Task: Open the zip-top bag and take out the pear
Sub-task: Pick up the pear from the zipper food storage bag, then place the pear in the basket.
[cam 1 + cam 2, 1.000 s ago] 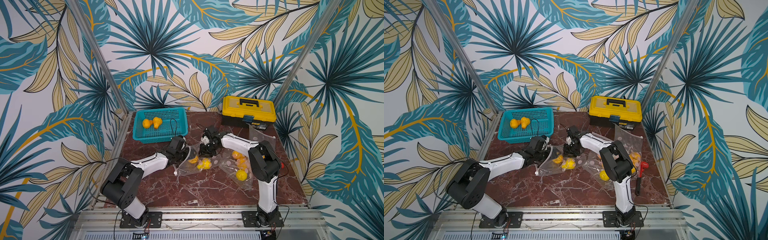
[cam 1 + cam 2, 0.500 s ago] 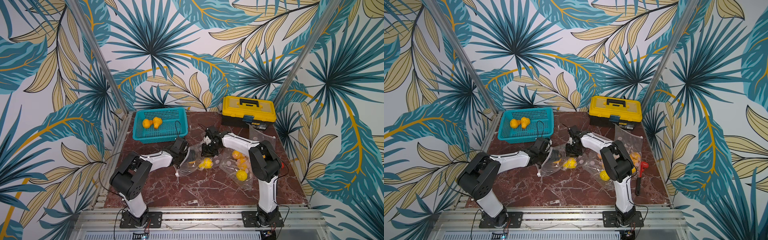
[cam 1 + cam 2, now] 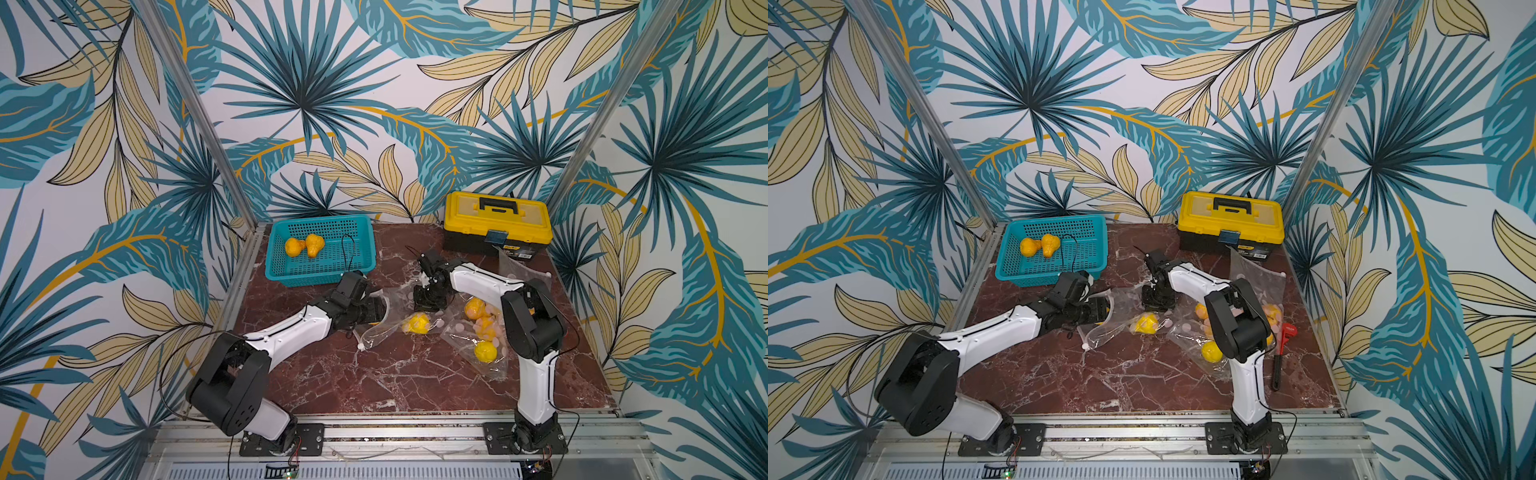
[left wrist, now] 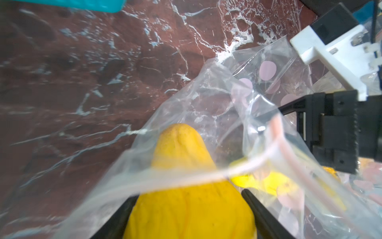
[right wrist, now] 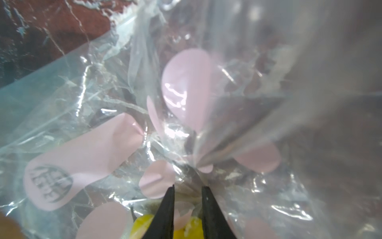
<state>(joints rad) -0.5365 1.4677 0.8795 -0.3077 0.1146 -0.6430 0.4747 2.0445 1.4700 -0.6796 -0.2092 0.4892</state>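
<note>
The pear [image 4: 186,198] sat clamped between the left gripper [image 4: 186,217] fingers, half out of the zip-top bag [image 3: 384,322], plastic draped over it. The right gripper [image 5: 188,192] pinched the bag's film. Nearby: teal basket [image 3: 320,272] holding two pears, another fruit bag [image 3: 478,345], yellow toolbox [image 3: 496,222], red wrench [image 3: 1281,353].

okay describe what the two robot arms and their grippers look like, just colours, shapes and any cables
Both arms have glossy white link shells joined by bulky, rounded matte-black joint housings, on black base plates bolted to a silver aluminium rail. The left gripper and right gripper are black and blocky; the wrist views show thin, tapering black fingers. Thin black cables loop beside each arm. I can make out no markings.
</note>
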